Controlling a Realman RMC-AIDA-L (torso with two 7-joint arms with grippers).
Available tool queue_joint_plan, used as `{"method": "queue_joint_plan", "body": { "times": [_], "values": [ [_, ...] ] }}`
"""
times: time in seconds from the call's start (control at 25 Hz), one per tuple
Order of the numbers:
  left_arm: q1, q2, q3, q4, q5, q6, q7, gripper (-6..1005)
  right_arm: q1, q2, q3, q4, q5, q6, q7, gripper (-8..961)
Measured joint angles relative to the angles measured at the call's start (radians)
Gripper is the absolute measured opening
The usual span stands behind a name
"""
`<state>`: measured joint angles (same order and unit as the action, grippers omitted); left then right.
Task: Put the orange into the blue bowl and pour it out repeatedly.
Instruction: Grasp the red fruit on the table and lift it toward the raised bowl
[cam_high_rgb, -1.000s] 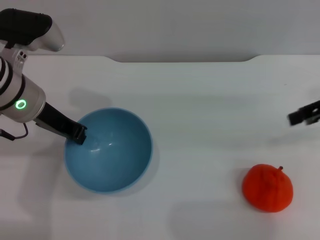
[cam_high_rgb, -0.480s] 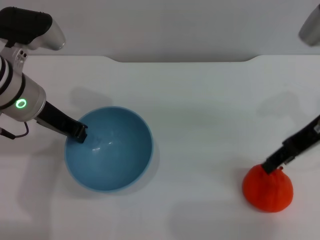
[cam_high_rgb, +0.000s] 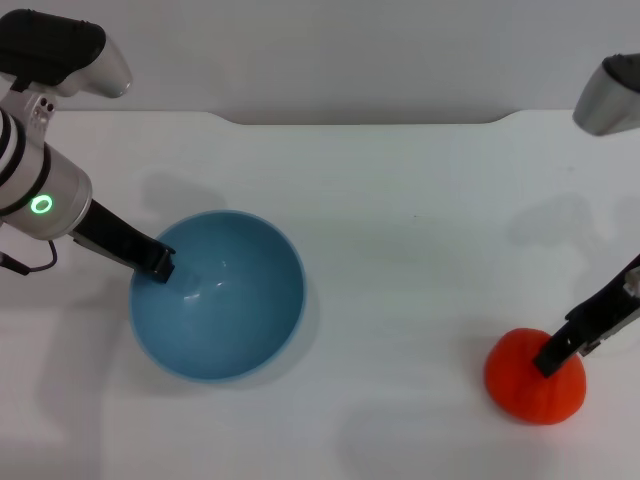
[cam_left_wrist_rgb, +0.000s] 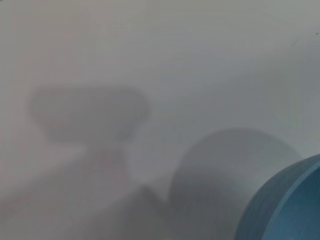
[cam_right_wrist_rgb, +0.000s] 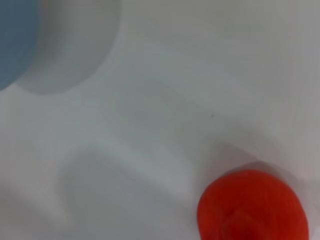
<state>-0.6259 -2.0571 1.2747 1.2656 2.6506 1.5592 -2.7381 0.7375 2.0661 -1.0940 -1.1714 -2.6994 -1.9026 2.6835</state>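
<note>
The blue bowl (cam_high_rgb: 262, 300) stands empty on the white table at the left; its edge also shows in the left wrist view (cam_left_wrist_rgb: 287, 210) and the right wrist view (cam_right_wrist_rgb: 12, 40). My left gripper (cam_high_rgb: 157, 266) is shut on the bowl's rim on the side toward the left arm. The orange (cam_high_rgb: 520, 388) lies on the table at the near right, also seen in the right wrist view (cam_right_wrist_rgb: 252, 207). My right gripper (cam_high_rgb: 552, 358) reaches in from the right, and its dark tip lies over the top of the orange.
The white table (cam_high_rgb: 400, 230) runs back to a grey wall, with open surface between the bowl and the orange. The left arm's body (cam_high_rgb: 40, 190) hangs over the far left. Part of the right arm (cam_high_rgb: 608, 95) shows at the top right.
My right gripper has swung in from the right edge and come down onto the top of the orange. The bowl, the orange and the left arm have stayed in place.
</note>
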Motion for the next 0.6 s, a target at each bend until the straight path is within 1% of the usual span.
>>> {"method": "queue_joint_plan", "body": {
  "times": [0.16,0.24,0.4,0.6],
  "values": [
    [0.0,0.0,0.0,0.0,0.0,0.0,0.0,-1,0.005,0.0,-0.039,0.056,-0.006,0.064,0.001,537],
    [0.0,0.0,0.0,0.0,0.0,0.001,0.0,-2,0.006,0.0,-0.046,0.064,-0.007,0.077,0.001,531],
    [0.0,0.0,0.0,0.0,0.0,0.001,0.0,-2,0.009,0.0,-0.087,0.099,-0.011,0.147,0.005,520],
    [-0.001,0.0,0.0,0.0,0.0,0.001,0.0,-1,0.011,0.005,-0.117,0.112,-0.008,0.177,0.005,506]
  ]
}}
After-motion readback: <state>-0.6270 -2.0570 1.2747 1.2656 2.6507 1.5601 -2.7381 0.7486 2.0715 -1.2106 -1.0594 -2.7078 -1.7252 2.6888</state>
